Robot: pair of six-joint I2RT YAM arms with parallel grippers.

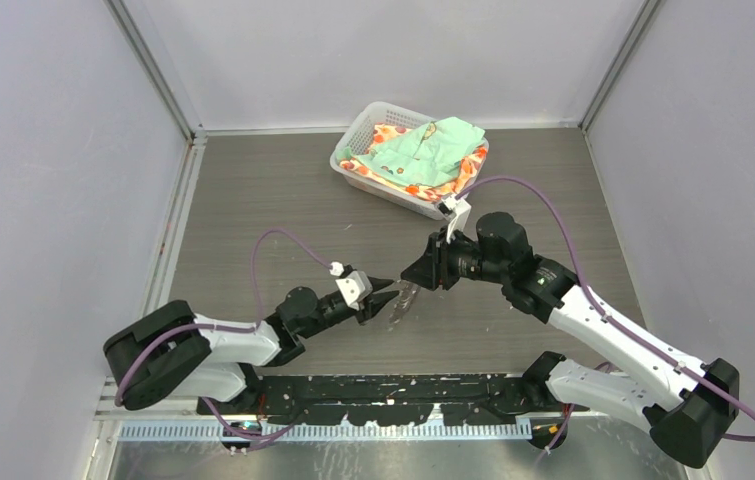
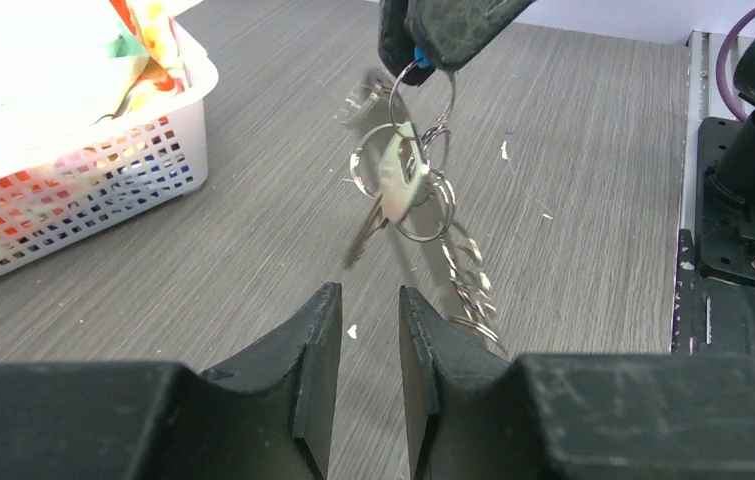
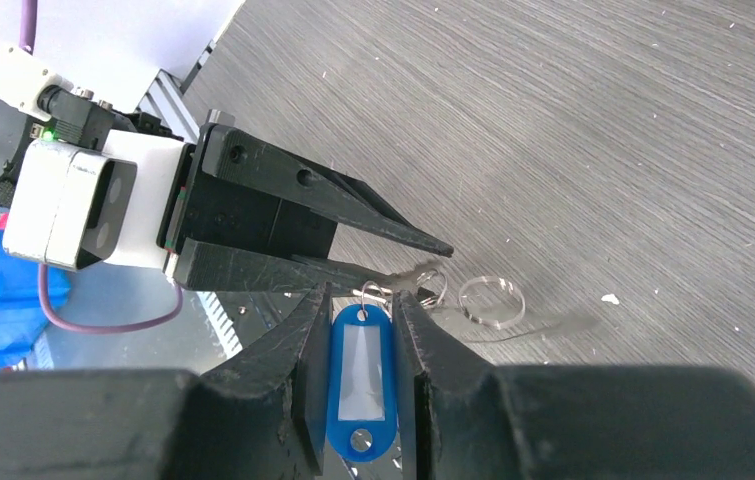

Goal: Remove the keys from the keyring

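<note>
keyring (image 2: 431, 186): bunch of linked silvery split rings plus short chain, dangling over bench, hung from blue tag (image 3: 358, 375) with white label, tag pinched flat between right tool (image 3: 358, 298) fingers. keys (image 2: 385, 195): one silvery key visible, hanging tilted on the rings, not yet off

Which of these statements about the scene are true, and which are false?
1. The right gripper is shut on the blue tag. True.
2. The keys lie flat on the table. False: they hang from the tag in the right gripper.
3. The left gripper grips a key. False: its fingers are apart, with nothing between them.
4. The basket holds cloth. True.
</note>
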